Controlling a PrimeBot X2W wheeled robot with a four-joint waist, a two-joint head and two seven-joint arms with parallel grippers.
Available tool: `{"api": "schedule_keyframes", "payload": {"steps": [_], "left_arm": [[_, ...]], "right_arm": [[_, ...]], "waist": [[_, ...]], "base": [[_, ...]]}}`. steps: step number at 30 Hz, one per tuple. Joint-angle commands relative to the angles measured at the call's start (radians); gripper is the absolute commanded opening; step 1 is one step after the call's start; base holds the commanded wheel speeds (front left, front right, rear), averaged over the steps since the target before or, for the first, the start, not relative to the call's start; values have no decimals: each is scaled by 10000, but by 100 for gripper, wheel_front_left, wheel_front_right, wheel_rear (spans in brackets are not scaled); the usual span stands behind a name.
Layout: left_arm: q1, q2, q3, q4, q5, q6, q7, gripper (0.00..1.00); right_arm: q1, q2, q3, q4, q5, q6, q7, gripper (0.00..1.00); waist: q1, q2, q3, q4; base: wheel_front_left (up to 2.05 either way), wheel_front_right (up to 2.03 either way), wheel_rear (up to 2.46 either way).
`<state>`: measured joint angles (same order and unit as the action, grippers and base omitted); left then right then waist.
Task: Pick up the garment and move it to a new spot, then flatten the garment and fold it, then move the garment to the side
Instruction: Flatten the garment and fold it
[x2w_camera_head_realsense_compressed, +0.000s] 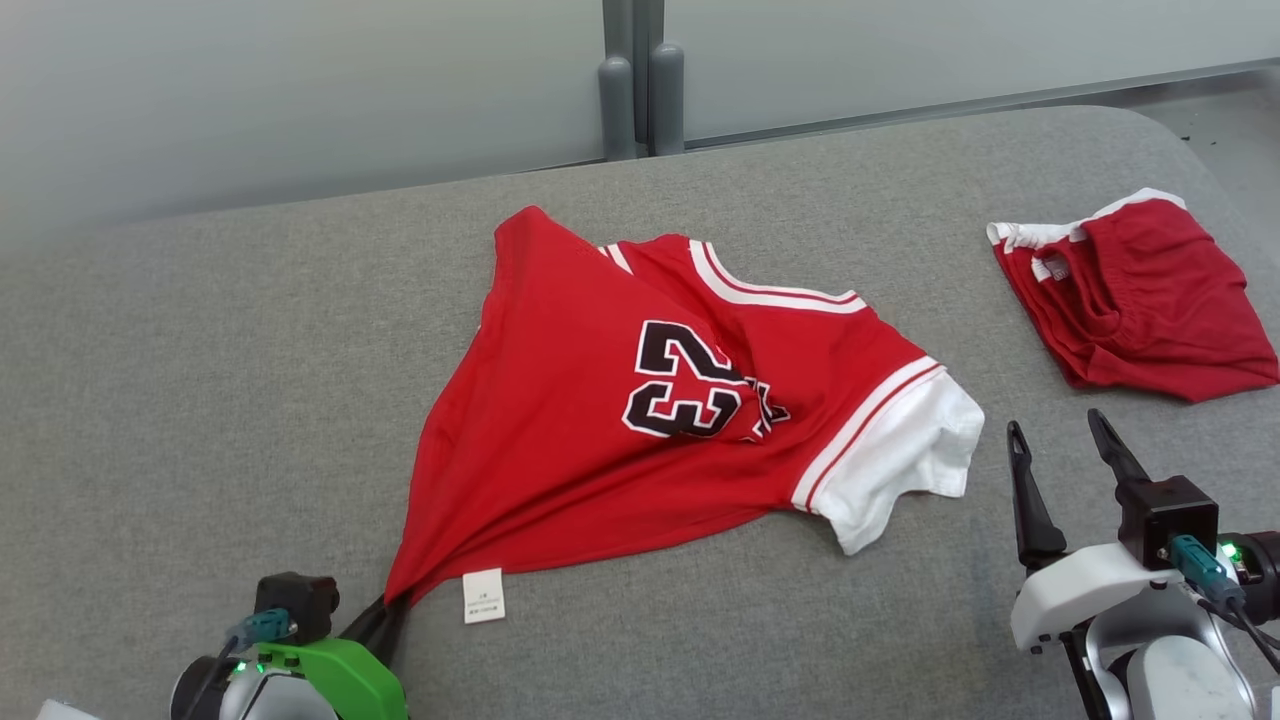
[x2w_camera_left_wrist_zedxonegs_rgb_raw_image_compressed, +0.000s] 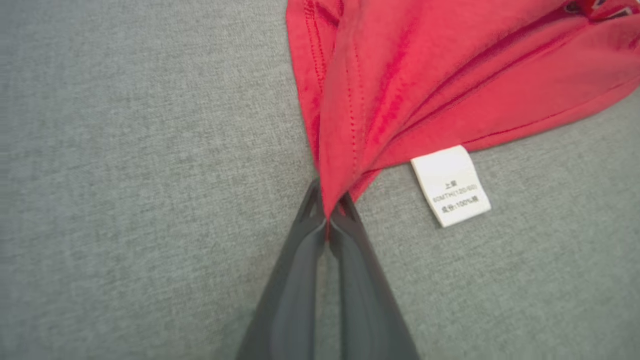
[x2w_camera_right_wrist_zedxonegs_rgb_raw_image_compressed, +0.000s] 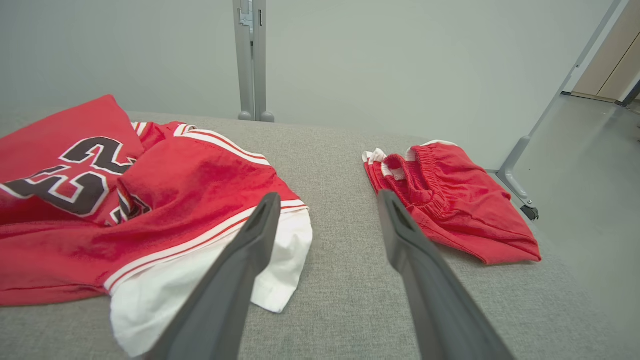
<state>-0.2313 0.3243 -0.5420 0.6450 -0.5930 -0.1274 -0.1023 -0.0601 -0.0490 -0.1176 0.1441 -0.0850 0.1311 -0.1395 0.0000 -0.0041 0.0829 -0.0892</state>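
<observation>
The left hand (x2w_camera_left_wrist_zedxonegs_rgb_raw_image_compressed: 327, 220) is pressed together on the lowest corner of the red jersey (x2w_camera_head_realsense_compressed: 600, 420). Its two dark fingers (x2w_camera_left_wrist_zedxonegs_rgb_raw_image_compressed: 300, 280) pinch a gathered point of hem, and creases fan up through the cloth from there. Just beside that pinched corner a white care label (x2w_camera_left_wrist_zedxonegs_rgb_raw_image_compressed: 452, 185) lies flat on the bench (x2w_camera_head_realsense_compressed: 200, 400). The jersey is spread near the middle of the bench, front up but rumpled. A black number (x2w_camera_head_realsense_compressed: 685, 380) edged in white is partly caught in a fold, and there is striped red-and-white trim at the neck. A white sleeve (x2w_camera_head_realsense_compressed: 905, 450) lies on the side away from the pinched corner. Beyond that sleeve, apart from the jersey, the right hand (x2w_camera_head_realsense_compressed: 1056, 422) is held with its fingers spread wide and nothing between them. Farther out on the same side and well apart from the jersey, a pair of red shorts (x2w_camera_head_realsense_compressed: 1140, 300) with white trim lies crumpled near the bench's rounded corner. The bench is covered in an even grey woven fabric. Behind the jersey, past the bench's far edge, stands a pale grey wall (x2w_camera_head_realsense_compressed: 250, 90) of plain panels joined at a grey post (x2w_camera_head_realsense_compressed: 640, 90). Past the shorts, a slanted metal strut (x2w_camera_right_wrist_zedxonegs_rgb_raw_image_compressed: 520, 165) ends in a dark foot on a smooth grey floor (x2w_camera_right_wrist_zedxonegs_rgb_raw_image_compressed: 590, 165).
</observation>
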Motion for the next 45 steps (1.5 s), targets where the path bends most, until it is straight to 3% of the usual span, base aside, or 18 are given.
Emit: {"api": "schedule_keyframes", "payload": {"steps": [1,4,5,7,8,9,16,21,34,40,45], "left_arm": [[212,112,103,149,-158,7,42,0],[262,197,136,320,-251,4,3,0],[259,236,166,333,-283,7,-48,5],[251,322,240,318,-323,10,-215,34],[232,339,276,263,-337,35,-316,75],[232,352,299,207,-327,57,-405,100],[465,452,466,-397,-374,274,-882,100],[908,433,818,-1313,-544,728,-1233,100],[1757,-248,1307,-3928,-181,1939,-1601,100],[1889,-393,1126,-4583,42,2071,-1621,100],[1947,-390,1056,-4708,79,2097,-1617,100]], "right_arm": [[-19,-31,25,22,18,-7,-28,100],[2,-32,0,34,4,-7,36,100],[20,-32,-22,32,-11,-7,53,100],[61,-32,-64,35,-30,-7,55,100],[79,-32,-86,35,-35,-7,72,100],[103,-32,-109,39,-37,-7,80,100],[161,-32,-178,144,83,-7,99,100],[313,-32,-260,401,338,-7,217,100],[-119,-32,-623,2694,982,-7,314,100],[-1095,-32,-888,3497,1454,-7,72,100],[-1662,-37,-1209,4376,1289,-7,600,100]], "waist": [[0,41,-6,-24],[0,41,-13,-65],[0,41,-17,-70],[0,41,-27,-70],[0,41,-33,-64],[0,41,-46,-53],[0,41,-139,65],[0,41,-279,242],[0,41,-548,1316],[0,41,-523,1798],[0,41,-454,1996]], "base": [[0,0,0],[0,0,0],[0,0,0],[0,0,0],[0,0,0],[0,0,0],[0,0,0],[0,0,0],[0,0,0],[0,0,0],[0,0,0]]}}
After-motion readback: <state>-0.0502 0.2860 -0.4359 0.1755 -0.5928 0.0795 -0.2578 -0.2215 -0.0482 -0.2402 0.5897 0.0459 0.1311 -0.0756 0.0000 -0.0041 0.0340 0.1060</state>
